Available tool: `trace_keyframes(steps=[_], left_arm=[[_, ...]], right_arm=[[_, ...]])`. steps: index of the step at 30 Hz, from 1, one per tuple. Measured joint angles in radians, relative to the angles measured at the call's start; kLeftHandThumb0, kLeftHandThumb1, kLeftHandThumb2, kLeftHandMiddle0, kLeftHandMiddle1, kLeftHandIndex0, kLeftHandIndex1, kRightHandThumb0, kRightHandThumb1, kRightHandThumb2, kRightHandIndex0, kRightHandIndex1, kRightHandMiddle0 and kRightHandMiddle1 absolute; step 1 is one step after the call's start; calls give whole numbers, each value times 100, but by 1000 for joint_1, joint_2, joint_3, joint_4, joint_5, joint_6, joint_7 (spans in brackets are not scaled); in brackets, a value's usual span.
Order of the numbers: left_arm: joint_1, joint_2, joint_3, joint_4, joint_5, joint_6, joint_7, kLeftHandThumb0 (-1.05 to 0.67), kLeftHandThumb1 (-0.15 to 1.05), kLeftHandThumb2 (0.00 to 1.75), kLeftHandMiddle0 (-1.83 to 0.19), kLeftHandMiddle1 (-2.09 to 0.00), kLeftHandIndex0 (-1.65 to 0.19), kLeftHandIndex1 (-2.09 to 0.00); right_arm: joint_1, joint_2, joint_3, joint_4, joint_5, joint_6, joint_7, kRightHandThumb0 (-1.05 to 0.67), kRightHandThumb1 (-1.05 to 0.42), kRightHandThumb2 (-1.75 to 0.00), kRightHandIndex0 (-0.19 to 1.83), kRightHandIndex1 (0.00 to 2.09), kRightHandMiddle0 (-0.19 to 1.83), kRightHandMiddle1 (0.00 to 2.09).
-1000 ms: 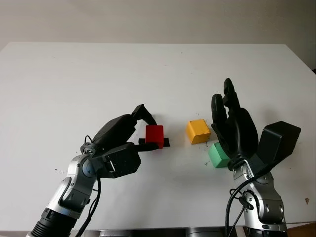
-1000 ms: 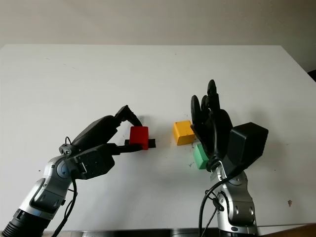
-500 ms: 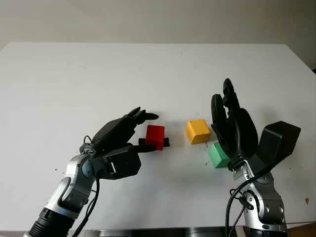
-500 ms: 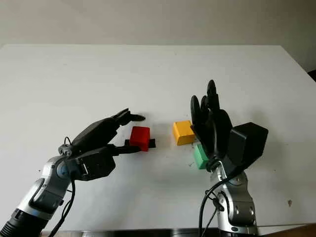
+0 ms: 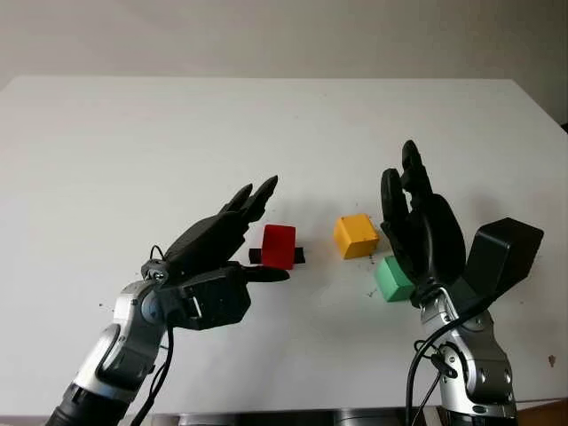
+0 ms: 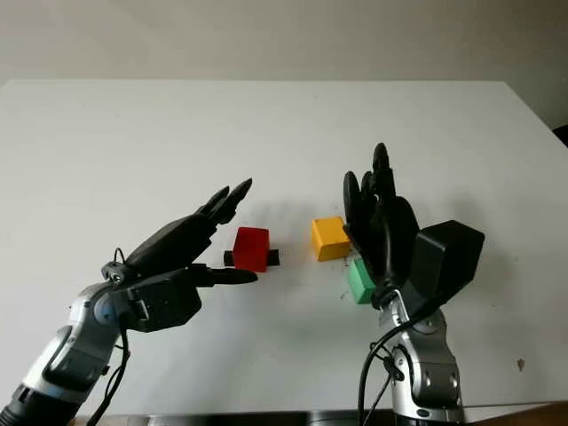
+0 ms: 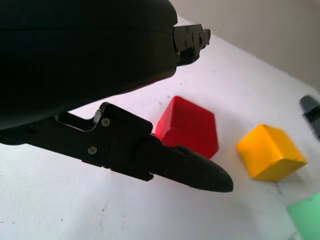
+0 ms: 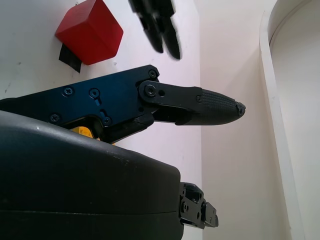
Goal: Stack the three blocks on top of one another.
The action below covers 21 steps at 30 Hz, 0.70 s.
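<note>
Release of red block (image 5: 279,246): left hand (image 5: 232,238) open, holding nothing, fingers splayed wide either side of it, thumb just in front, not touching. Best to keep thumb and fingers clear of the block, then draw the hand away. Block sits on a small black patch on the white bench (image 5: 133,142). Yellow block (image 5: 356,236) and green block (image 5: 391,279) lie to its right, near each other. Right hand (image 5: 417,232) open, upright, just beside green.
</note>
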<state>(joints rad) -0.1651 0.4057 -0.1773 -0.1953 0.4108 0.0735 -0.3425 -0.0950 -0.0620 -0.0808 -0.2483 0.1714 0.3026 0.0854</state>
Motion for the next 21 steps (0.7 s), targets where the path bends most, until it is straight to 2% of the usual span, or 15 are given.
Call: trace_keyframes(steps=[3,5,8,13,18,21], left_arm=[[31,-16,76,-52,-101,17,7,-95,105,54,19,0,19,0],[42,-40,126,-79,-159,44,31,-90,105,62,19,0,19,0],[44,-84,197,-76,-239,29,95,-85,105,61,19,-2,19,0],[1,-145,306,22,-395,-9,159,-77,105,56,15,-5,15,-4],[-62,-152,362,133,-434,-17,219,-75,105,53,3,-8,7,-8],[-84,-153,377,204,-443,-20,249,-73,105,51,-1,-8,3,-9]], right_arm=[[0,-13,-1,-1,-8,0,3,-62,-105,-53,-19,0,-19,2],[-4,-30,-6,-2,-13,-1,11,-61,-105,-52,-19,1,-19,3],[-16,-61,-17,-16,-15,6,21,-61,-105,-49,-19,2,-18,4],[-87,-173,-37,-63,-68,37,53,-67,-105,-28,-17,4,-11,7],[-186,-295,-54,-75,-87,72,134,-61,-103,-10,-16,5,-9,8],[-240,-389,-43,-88,-139,137,180,-62,-98,-6,-7,10,3,15]])
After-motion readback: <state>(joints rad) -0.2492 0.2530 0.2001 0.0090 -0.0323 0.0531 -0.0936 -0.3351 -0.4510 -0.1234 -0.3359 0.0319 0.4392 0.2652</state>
